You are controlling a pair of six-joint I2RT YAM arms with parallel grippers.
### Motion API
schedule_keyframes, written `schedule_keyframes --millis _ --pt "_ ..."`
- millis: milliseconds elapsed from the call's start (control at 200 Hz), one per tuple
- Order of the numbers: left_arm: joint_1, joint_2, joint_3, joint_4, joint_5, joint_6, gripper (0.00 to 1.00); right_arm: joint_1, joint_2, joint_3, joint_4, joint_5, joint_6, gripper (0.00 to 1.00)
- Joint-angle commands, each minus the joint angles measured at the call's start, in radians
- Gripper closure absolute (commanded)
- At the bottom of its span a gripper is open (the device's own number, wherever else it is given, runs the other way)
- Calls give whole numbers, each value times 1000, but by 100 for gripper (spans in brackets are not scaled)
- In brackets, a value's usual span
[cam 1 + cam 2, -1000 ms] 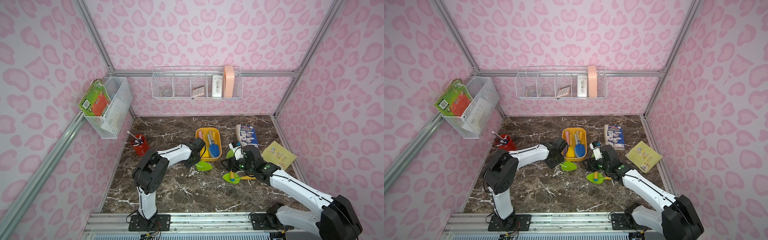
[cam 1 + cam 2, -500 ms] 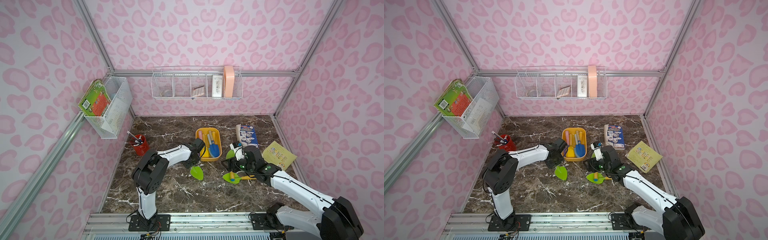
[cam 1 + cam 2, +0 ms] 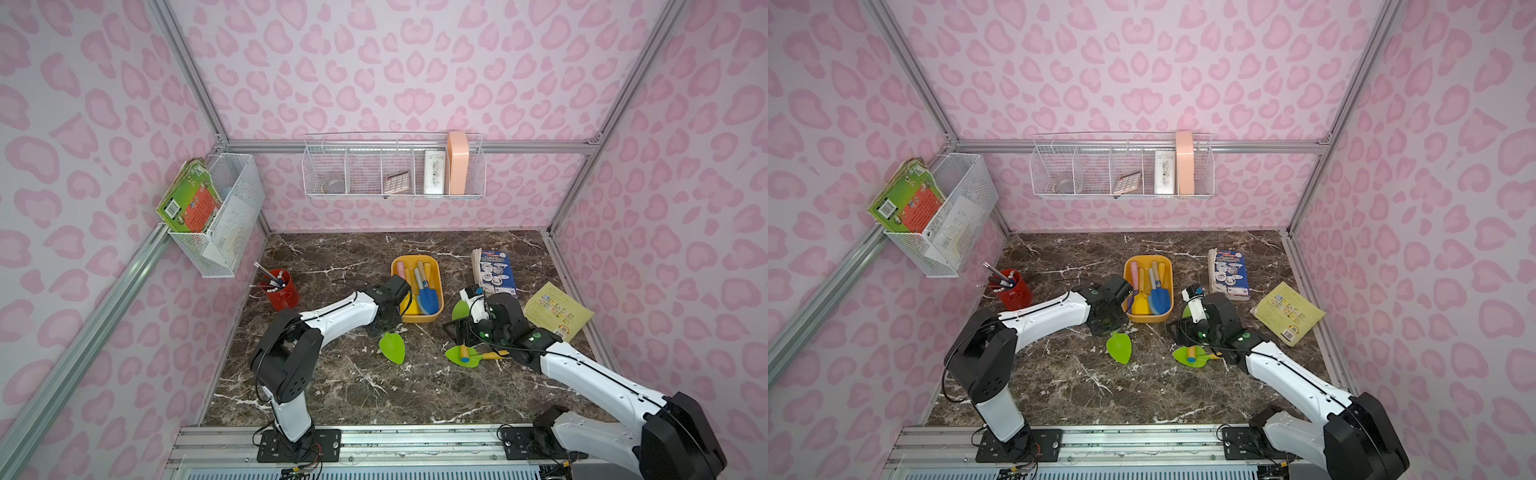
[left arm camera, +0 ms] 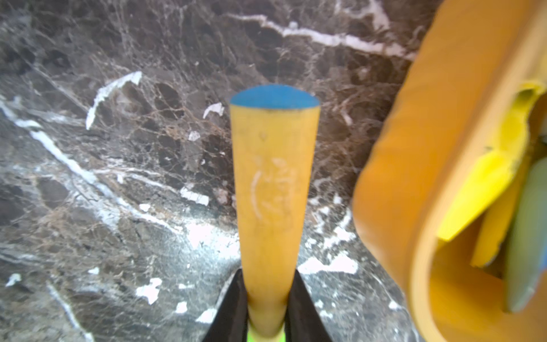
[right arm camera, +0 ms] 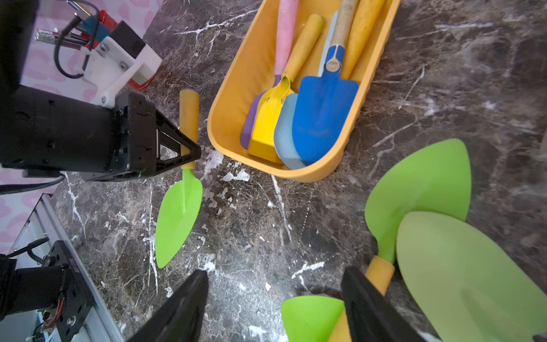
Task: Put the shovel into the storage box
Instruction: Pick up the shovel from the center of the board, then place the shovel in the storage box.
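Green-bladed shovel (image 3: 392,348) sits outside the storage box (image 3: 415,319), at its seven o'clock, yellow handle pinched by the left gripper (image 5: 189,154). The right gripper (image 5: 272,284), at four o'clock, gapes wide and empty.

Staged robot test cell, pink leopard-print wall panels (image 3: 415,62), aluminium framing (image 3: 266,146), marble-look tabletop (image 3: 415,395), wall-hung wire baskets (image 3: 361,174)

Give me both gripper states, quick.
Left gripper: closed on the handle of the green shovel.
Right gripper: open, gripping nothing.
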Motion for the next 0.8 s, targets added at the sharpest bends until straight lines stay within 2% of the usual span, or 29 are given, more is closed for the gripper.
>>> schedule_keyframes --millis 0,265,465,796 --pt "-3 -17 25 -32 30 94 92 -1 -9 2 35 -2 4 26" --pt "-9 -44 81 -53 93 212 93 0 7 16 37 -6 -7 26" --pt "-10 -9 202 -107 163 306 92 0 32 42 32 -38 -26 26" --pt "-13 80 403 -186 216 417 92 -1 26 65 19 -32 -27 26"
